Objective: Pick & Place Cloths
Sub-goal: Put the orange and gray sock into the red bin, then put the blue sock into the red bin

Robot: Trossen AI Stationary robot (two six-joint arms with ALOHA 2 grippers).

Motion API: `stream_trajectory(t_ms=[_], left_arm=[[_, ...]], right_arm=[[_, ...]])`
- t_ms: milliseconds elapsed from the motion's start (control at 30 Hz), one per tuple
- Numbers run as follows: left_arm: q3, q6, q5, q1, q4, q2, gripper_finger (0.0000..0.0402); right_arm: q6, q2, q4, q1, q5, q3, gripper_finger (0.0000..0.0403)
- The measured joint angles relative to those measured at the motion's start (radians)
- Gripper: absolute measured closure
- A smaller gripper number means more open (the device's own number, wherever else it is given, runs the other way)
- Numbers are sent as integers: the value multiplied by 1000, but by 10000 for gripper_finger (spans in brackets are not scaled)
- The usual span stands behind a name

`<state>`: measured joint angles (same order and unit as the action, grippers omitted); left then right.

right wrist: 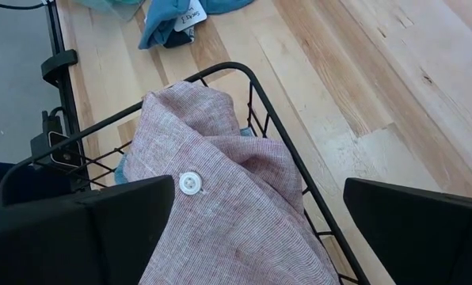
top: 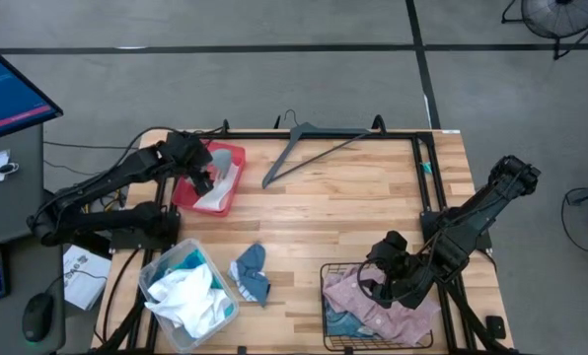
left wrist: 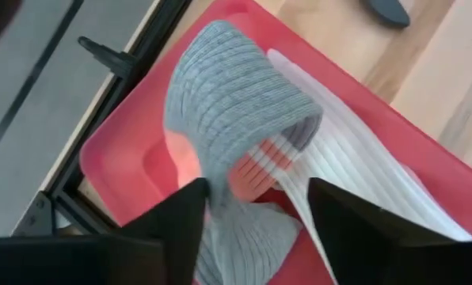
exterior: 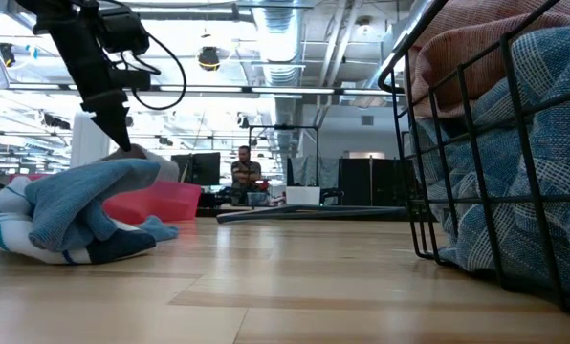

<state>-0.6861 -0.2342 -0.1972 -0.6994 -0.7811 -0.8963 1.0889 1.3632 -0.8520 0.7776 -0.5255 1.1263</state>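
Observation:
My left gripper (top: 203, 179) (left wrist: 256, 229) is open over the red tray (top: 187, 197), pointing down. Its fingers stand on either side of the lower end of a grey knit cloth (left wrist: 236, 103) that arches over a white ribbed cloth (left wrist: 363, 174) in the tray. My right gripper (top: 378, 286) (right wrist: 260, 229) is wide open above a pale pink buttoned cloth (right wrist: 220, 158), which lies heaped in the wire basket (top: 326, 296) on a blue-striped cloth (exterior: 524, 153). A deeper blue cloth (top: 252, 273) (exterior: 84, 210) lies crumpled on the table. White and turquoise cloths (top: 190, 291) fill a clear bin. My left gripper is open from above around the grey cloth's lower end (left wrist: 236, 249), which lies in the tray. The cloth runs right beside one finger (left wrist: 180, 226), and I cannot tell whether they touch.
A grey clothes hanger (top: 309, 148) lies near the table's far edge. The clear bin (top: 156, 266) stands at the near left corner and the basket at the near right. Bare wood (top: 353, 207) spans the middle. A person (exterior: 245, 172) sits in the room beyond the table.

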Motion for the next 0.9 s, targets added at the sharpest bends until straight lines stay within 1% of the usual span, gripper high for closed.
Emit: stream_trajectory(t_ms=[167,300,433,467,567,633,667,700,800,900], left_arm=[[0,7,-39,0,3,0,133],[-23,8,-27,0,4,6,103],[-72,61,57,0,37,7,98],[-87,72,101,1,56,7,100],[-113,138,284,32,123,7,110],[-118,158,429,92,179,8,118],[-118,159,487,133,205,7,122],[-118,159,523,181,230,7,125],[-118,146,544,360,319,-12,130],[-118,127,534,546,414,-64,129]], right_arm=[[0,0,0,0,0,0,40],[-15,0,0,0,0,0,40],[-23,0,0,-2,0,0,40],[-23,0,0,-2,0,0,40],[-23,0,0,-2,0,0,40],[-22,0,0,-2,0,0,40],[-19,0,0,-2,0,0,40],[-18,0,0,-2,0,0,40],[-18,0,0,-2,0,0,40],[-18,0,0,-2,0,0,40]])
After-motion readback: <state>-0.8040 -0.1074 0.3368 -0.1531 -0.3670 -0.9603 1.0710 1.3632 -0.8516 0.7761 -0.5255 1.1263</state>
